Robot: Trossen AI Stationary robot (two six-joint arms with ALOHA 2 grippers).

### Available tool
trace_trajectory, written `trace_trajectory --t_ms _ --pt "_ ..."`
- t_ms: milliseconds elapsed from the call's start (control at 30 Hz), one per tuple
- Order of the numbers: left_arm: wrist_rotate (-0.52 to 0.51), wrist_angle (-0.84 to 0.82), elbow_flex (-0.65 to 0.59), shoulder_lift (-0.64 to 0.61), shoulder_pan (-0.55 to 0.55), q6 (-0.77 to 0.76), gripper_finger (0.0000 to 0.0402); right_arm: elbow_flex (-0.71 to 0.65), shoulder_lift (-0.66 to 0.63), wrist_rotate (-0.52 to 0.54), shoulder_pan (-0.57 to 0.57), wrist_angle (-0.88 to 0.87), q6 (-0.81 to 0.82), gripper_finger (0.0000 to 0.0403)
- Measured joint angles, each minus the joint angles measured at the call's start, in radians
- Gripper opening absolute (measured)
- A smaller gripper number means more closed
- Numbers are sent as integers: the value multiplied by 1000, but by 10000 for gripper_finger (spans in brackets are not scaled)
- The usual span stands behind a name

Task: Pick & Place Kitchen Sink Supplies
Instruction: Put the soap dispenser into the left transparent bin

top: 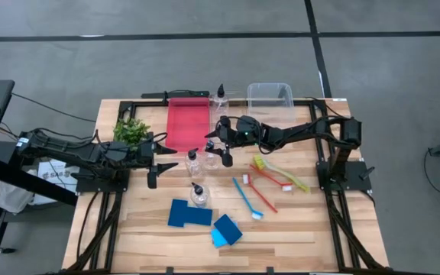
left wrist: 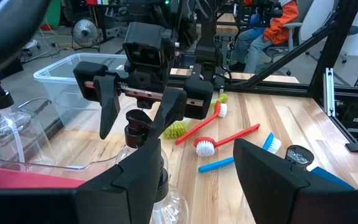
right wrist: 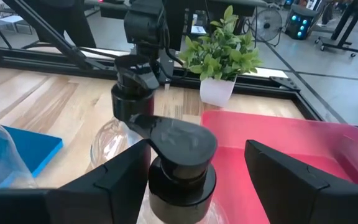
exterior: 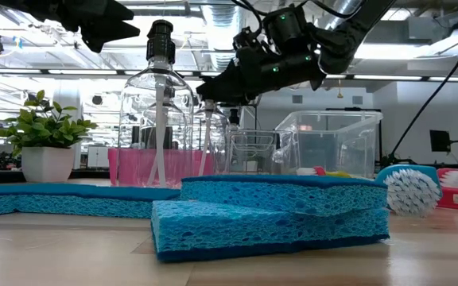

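Observation:
Two clear bottles with black pump tops [top: 192, 162] [top: 210, 158] stand upright mid-table, with a third [top: 198, 195] nearer and another [top: 221, 95] at the far edge. My right gripper [right wrist: 197, 149] is open and roughly level. Its fingers stand on either side of one bottle's pump top [right wrist: 180, 152]; I see no touch. My left gripper [top: 163, 162] waits open just left of the bottles, facing them [left wrist: 196, 155]. The blue [top: 247, 198], red [top: 262, 187] and yellow-green [top: 277, 172] brushes lie flat to the right. The dark [top: 189, 214] and light [top: 226, 229] sponges lie near the front.
A red bin [top: 187, 126] lies behind the bottles and a clear bin [top: 271, 95] stands at the far right. A small potted plant [top: 131, 131] stands by the left arm. In the left wrist view a seated person [left wrist: 272, 22] shows beyond the table.

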Motion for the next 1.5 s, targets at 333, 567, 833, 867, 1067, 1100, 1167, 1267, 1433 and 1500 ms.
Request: trace_trajectory --t_ms 333,567,833,867,1067,1100,1167,1267,1433,1500 --pt "0 0 0 0 0 0 205 0 0 1 0 -1 18 220" --pt "0 0 0 0 0 0 205 0 0 -2 6 -5 27 150" --pt "0 0 0 0 0 0 205 0 0 1 22 -6 37 142" --pt "0 0 0 0 0 0 205 -1 0 1 25 -7 43 150" --pt "0 0 0 0 0 0 205 -1 0 1 27 -8 81 175" --pt "0 0 0 0 0 0 205 -1 0 1 26 -8 86 172" --pt "0 -1 0 0 0 0 205 -1 0 1 26 -10 87 161" --pt "0 -1 0 0 0 0 205 -1 0 1 26 -15 88 139" --pt "0 -5 0 0 0 0 205 -2 -21 1 26 -51 90 126" --pt "0 -5 0 0 0 0 205 -2 -40 1 27 -81 93 131"
